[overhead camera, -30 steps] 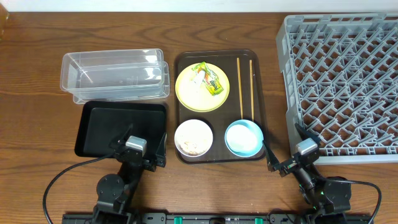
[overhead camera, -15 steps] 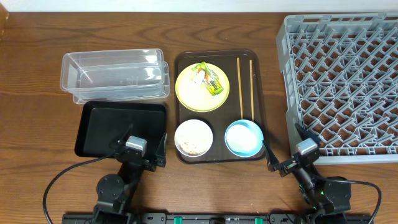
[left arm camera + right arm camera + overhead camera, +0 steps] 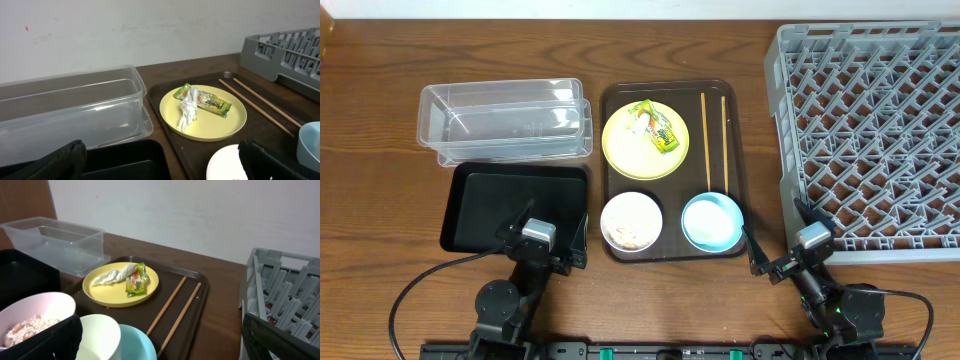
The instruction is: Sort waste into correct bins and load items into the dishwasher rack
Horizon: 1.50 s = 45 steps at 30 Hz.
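A yellow plate [image 3: 645, 152] on the brown serving tray holds the snack wrapper [image 3: 663, 130] and white tissue [image 3: 638, 122]. The white bowl [image 3: 632, 222] holds food scraps [image 3: 27, 327]. The light blue bowl [image 3: 712, 222] has a white cup [image 3: 100, 335] in it. Two chopsticks [image 3: 705, 140] lie on the tray's right side. The clear tub [image 3: 505, 122] and black tray [image 3: 515, 205] are at the left, and the grey rack [image 3: 870, 130] is at the right. My left gripper [image 3: 545, 240] is open and empty by the black tray. My right gripper [image 3: 782, 242] is open and empty beside the blue bowl.
The brown serving tray [image 3: 670, 250] sits mid-table between the bins and the rack. Both arm bases and their cables are at the table's front edge. A white wall stands behind the table.
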Tool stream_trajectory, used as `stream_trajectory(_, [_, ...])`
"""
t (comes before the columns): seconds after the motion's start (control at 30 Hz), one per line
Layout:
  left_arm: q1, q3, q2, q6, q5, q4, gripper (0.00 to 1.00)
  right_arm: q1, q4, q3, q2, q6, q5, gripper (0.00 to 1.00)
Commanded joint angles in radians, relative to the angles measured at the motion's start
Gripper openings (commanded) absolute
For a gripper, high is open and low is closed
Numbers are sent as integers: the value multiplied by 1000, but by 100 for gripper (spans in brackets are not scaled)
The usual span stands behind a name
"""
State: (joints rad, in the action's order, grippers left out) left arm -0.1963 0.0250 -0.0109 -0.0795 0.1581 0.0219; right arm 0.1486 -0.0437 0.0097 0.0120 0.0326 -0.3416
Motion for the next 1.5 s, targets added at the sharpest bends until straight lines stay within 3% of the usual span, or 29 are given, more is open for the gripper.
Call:
stream_trajectory(0.0, [6, -21, 7, -6, 14, 6, 99, 10, -1, -4, -5, -48, -8, 99])
stream_trajectory(0.37, [6, -21, 7, 6, 48, -114, 99, 10, 1, 8, -5, -122, -72, 99])
stream_trajectory(0.5, [6, -10, 7, 100, 81, -231, 100, 10, -25, 73, 2, -163, -85, 99])
stream_trajectory(0.67, [6, 74, -4, 184, 89, -219, 100, 10, -166, 246, 90, -165, -85, 99])
stream_trajectory(0.9, [6, 343, -190, 191, 89, -88, 100, 10, -478, 592, 454, -56, -74, 99])
stream_trajectory(1.13, [6, 786, -554, 209, 183, 370, 100, 10, -782, 1025, 865, 10, -80, 99])
stream_trajectory(1.3, [6, 1011, -757, 209, 298, 600, 99, 10, -907, 1217, 1009, 5, -224, 99])
stream_trajectory(1.47, [6, 1040, -834, 325, 422, 632, 100, 6, -918, 1254, 1049, -23, -210, 99])
